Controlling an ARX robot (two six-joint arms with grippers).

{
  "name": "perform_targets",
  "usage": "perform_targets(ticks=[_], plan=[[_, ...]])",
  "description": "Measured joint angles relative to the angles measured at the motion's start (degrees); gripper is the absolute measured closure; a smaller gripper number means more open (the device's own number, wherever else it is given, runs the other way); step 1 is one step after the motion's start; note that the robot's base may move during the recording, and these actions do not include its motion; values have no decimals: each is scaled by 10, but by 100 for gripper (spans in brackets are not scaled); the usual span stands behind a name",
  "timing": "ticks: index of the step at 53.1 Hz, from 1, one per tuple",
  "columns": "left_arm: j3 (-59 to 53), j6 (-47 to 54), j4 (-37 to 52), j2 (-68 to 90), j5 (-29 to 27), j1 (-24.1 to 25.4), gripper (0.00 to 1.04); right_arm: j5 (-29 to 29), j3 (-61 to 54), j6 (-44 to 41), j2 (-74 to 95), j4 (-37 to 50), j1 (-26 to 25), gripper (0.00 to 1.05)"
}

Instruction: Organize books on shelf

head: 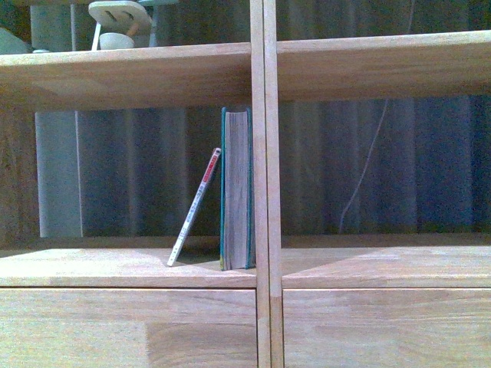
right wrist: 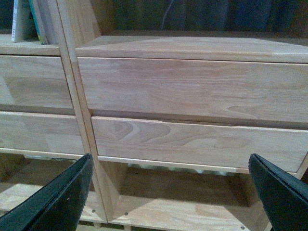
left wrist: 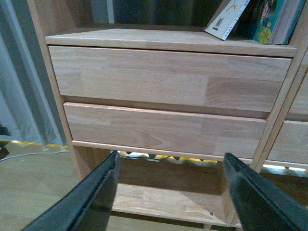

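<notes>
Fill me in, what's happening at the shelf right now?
Nothing is being handled. Both end effectors, left and right, are open and empty, facing the drawer fronts. On the light-wood shelf, the thick teal book stands upright against the central divider. The thin white paperback leans tilted toward it, in the left compartment.

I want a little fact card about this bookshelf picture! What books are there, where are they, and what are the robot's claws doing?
shelf: light wood bookcase with central divider
thick book: teal book, upright, against the divider in the left compartment
thin book: white paperback, tilted, top leaning toward the teal book
right compartment: no books seen
drawers: closed drawer fronts below the books
left claw: open, holding nothing, low before the drawers
right claw: open, holding nothing
</notes>
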Motion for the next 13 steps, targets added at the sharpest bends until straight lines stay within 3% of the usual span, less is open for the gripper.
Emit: perform_targets(ticks=[2, 13], plan=[[0, 0, 0, 0, 0, 0, 6, 0, 0, 0, 0, 0, 0, 7], [0, 0, 0, 0, 0, 0, 7, 0, 0, 0, 0, 0, 0, 7]])
